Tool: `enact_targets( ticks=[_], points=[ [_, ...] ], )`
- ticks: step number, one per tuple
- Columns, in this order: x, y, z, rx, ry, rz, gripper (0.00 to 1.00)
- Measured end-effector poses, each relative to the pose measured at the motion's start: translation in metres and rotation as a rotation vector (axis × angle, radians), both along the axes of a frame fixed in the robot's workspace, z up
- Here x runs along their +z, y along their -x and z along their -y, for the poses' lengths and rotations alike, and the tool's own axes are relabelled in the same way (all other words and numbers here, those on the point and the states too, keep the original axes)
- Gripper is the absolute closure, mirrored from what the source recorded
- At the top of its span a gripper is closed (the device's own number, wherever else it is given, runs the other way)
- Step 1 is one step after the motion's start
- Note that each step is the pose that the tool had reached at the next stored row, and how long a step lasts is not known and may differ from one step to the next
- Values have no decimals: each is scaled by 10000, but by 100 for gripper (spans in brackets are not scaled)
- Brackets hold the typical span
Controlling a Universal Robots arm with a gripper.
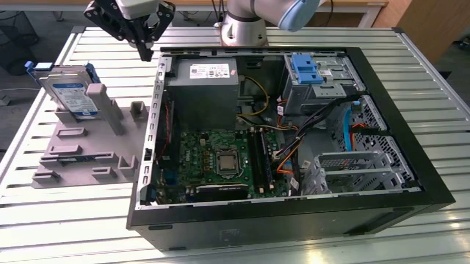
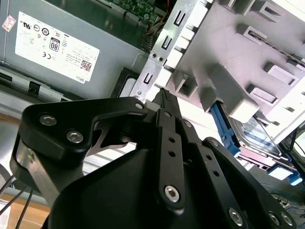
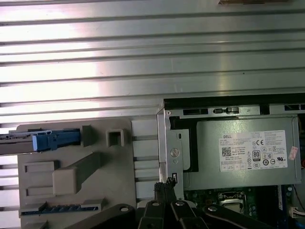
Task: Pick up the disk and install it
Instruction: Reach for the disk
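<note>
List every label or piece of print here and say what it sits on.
White sticker on the grey power supply: a logo, certification marks and barcodes; fine print too small to read.
White-and-blue label on the disk: too small to read.
Small pink sticker beside the white one: unreadable.

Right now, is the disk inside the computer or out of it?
Out. The disk stands propped in the grey holder on the table, beside the open computer case, not in it.
</note>
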State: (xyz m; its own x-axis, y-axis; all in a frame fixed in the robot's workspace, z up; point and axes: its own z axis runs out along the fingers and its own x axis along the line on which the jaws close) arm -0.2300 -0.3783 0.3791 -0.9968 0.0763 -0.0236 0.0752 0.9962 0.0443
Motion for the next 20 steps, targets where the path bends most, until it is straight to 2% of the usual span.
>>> enact_targets(
  ticks=[12, 19, 20],
  points=[
    [0, 32, -9, 0, 0, 0, 89],
    [0, 39, -34, 2, -1, 0, 89],
    [0, 39, -50, 0, 0, 0, 89]
  ],
)
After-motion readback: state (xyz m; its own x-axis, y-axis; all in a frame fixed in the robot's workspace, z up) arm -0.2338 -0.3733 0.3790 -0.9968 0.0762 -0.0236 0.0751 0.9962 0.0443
